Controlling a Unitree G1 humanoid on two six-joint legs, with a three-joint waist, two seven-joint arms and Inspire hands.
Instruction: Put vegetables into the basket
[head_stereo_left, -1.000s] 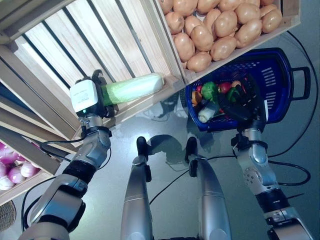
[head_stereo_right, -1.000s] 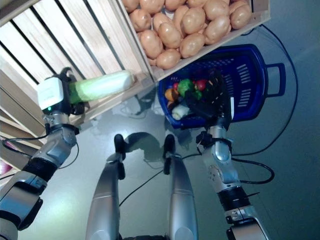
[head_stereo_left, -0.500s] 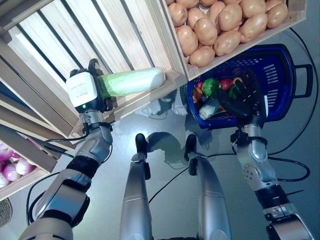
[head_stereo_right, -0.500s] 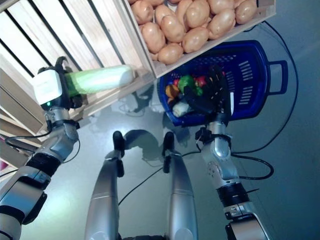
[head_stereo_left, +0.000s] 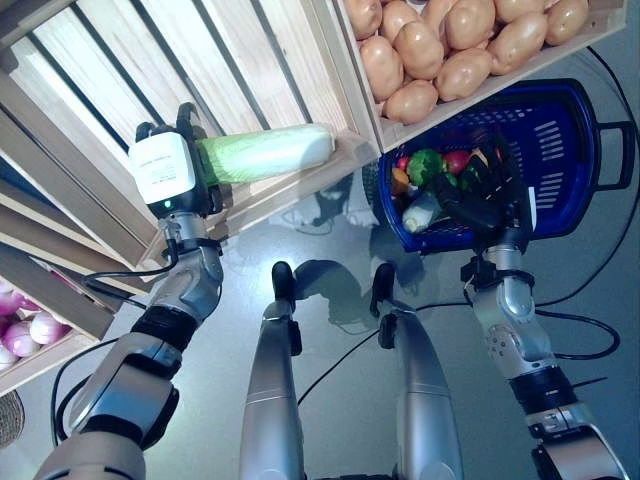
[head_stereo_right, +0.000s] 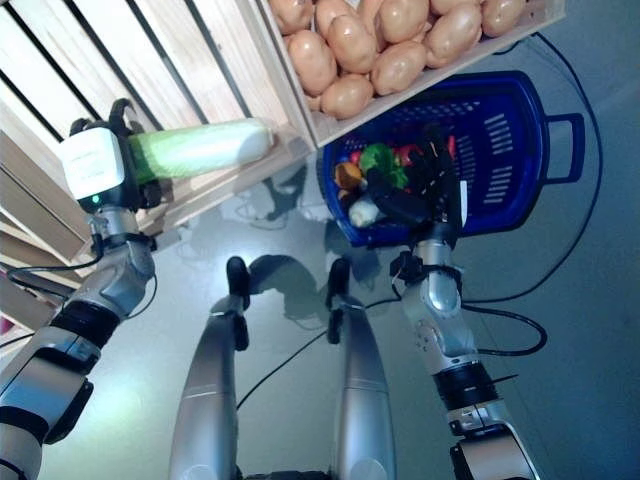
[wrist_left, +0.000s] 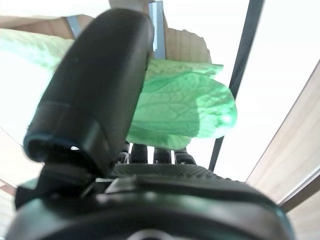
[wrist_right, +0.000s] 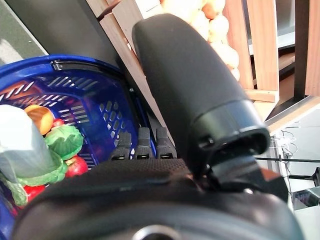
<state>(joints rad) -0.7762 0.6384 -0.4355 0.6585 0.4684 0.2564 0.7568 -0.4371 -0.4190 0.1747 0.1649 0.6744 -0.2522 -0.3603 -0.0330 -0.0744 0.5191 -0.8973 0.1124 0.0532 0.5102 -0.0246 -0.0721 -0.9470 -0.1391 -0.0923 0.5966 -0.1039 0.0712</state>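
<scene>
My left hand (head_stereo_left: 208, 192) is open at the leafy end of a long pale green cabbage (head_stereo_left: 265, 155), lying level in front of the slatted wooden crate's lower edge. In the left wrist view the thumb (wrist_left: 95, 85) lies over the leafy cabbage (wrist_left: 185, 105) and the fingers are open. My right hand (head_stereo_left: 488, 198) is open over the blue plastic basket (head_stereo_left: 560, 130), which hangs below the potato crate. Inside the basket lie a green vegetable (head_stereo_left: 425, 165), a red one (head_stereo_left: 455, 160), an orange one (head_stereo_left: 400, 180) and a white one (head_stereo_left: 420, 210).
A wooden crate full of potatoes (head_stereo_left: 460, 45) stands right above the basket. An open slatted crate (head_stereo_left: 200, 60) is behind the cabbage. Pink-white bulbs (head_stereo_left: 30, 330) lie in a lower crate at the far left. Grey floor shows below.
The whole view has shifted a little. Both hands stay open; the cabbage and the basket stand slightly higher in the picture than before.
</scene>
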